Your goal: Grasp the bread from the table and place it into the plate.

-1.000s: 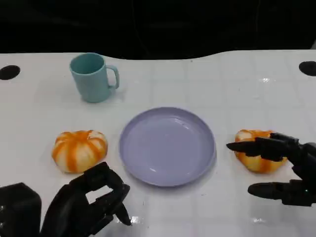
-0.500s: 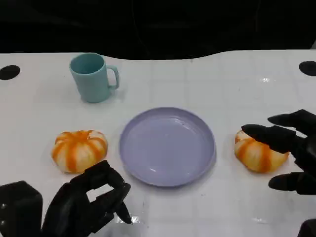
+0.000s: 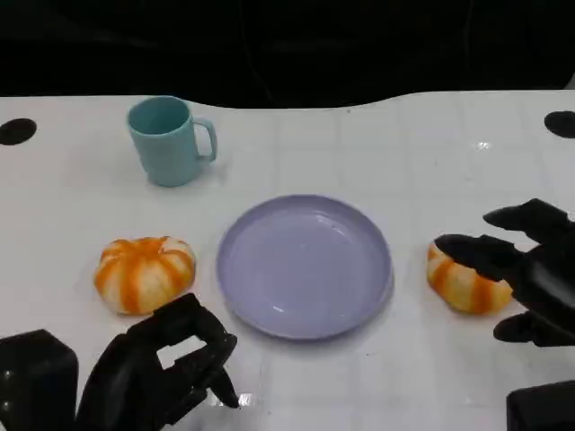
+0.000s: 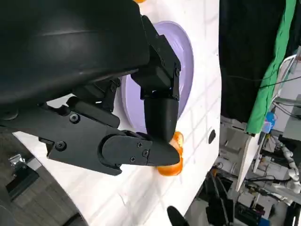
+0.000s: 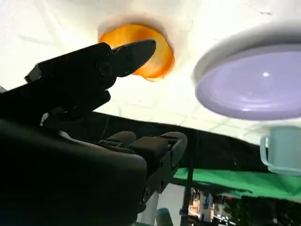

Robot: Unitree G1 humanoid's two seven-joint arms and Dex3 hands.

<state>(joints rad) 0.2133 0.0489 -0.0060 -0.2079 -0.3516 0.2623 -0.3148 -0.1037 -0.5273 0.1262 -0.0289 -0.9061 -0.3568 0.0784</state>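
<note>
Right hand (image 3: 526,269) fingers spread over bread (image 3: 463,283), gripping nothing; plate (image 3: 305,266) rim near.

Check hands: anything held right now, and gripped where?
Nothing held. Right hand spread open around the right bread, not closed. Left hand curled, empty.
</note>
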